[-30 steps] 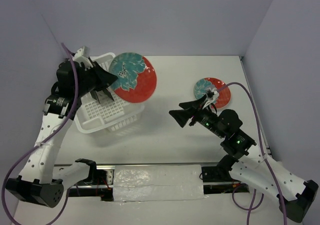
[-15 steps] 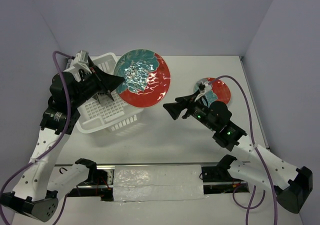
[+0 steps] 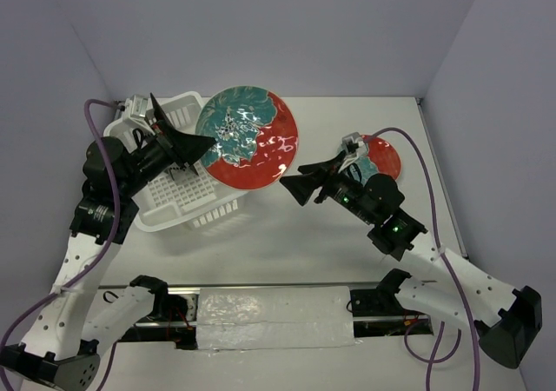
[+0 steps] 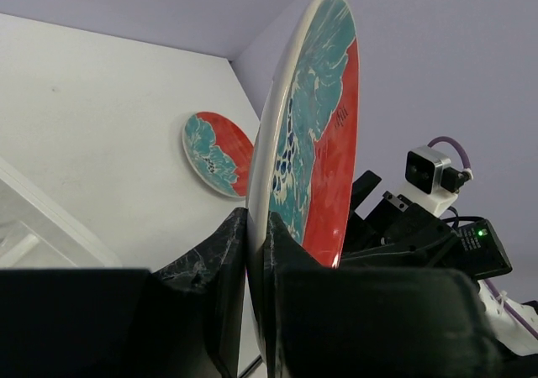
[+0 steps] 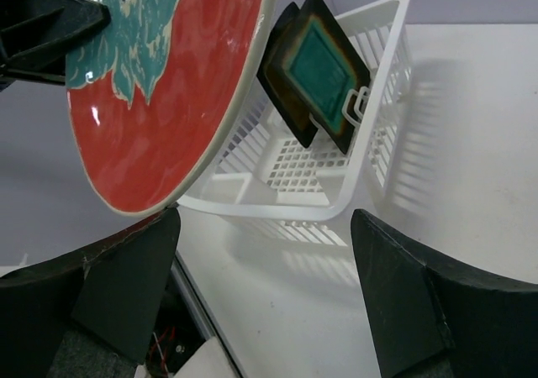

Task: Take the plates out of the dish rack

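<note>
Top external is showing me the left gripper [image 3: 207,144] clamping the rim of the big round plate [image 3: 252,137], which is hanging slightly tilted, face up, in the air over the right end of the rack [image 3: 169,224], clear of it. The right gripper [image 3: 294,189] is sitting just right of that plate with its fingers wide apart, holding nothing. In its own wrist view the plate's red face is filling the upper left, above the fingers rather than between them. A small round plate [image 3: 384,158] is lying flat on the table [image 3: 287,252] at the far right, partly behind the right arm, so I am counting that one as unloaded. The right wrist view is also showing a teal square plate [image 5: 324,59] leaning on edge inside the rack, with a second square plate [image 5: 271,71] right behind it. So I am judging the job roughly half done: one plate down, one in the air needing a spot on the table, and two squares waiting in the rack.
</note>
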`<state>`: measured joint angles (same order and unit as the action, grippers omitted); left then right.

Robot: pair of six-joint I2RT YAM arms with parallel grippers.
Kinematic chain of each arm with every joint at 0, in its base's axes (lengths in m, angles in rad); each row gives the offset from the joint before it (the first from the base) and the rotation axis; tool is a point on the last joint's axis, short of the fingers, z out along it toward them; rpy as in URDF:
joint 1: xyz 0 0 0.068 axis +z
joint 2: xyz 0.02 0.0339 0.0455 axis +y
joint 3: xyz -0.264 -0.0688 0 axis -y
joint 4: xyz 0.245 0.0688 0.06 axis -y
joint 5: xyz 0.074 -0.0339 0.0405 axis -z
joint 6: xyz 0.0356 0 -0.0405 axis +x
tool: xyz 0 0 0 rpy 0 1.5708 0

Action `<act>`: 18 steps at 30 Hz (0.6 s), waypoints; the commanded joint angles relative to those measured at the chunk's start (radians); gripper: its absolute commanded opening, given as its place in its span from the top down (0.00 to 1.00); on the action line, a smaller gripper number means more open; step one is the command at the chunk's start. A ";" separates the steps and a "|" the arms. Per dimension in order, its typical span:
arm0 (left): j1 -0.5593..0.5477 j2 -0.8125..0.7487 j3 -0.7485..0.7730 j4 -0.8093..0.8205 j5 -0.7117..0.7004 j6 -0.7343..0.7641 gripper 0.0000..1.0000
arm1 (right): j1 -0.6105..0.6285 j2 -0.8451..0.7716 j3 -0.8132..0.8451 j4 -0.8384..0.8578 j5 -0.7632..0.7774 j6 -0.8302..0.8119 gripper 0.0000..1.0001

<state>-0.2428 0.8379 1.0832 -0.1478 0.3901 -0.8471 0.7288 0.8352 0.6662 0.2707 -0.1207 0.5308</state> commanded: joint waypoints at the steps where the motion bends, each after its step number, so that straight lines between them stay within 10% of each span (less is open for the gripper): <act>1: -0.007 -0.029 0.011 0.180 0.049 -0.041 1.00 | 0.001 -0.047 0.003 0.144 -0.028 0.024 0.11; 18: -0.007 -0.057 -0.094 0.320 0.108 -0.161 1.00 | 0.001 -0.009 0.055 0.131 -0.017 0.014 0.09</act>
<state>-0.2451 0.8246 0.9676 -0.0933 0.4438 -0.9066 0.7288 0.7986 0.6605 0.3656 -0.1608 0.5682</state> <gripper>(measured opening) 0.224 0.914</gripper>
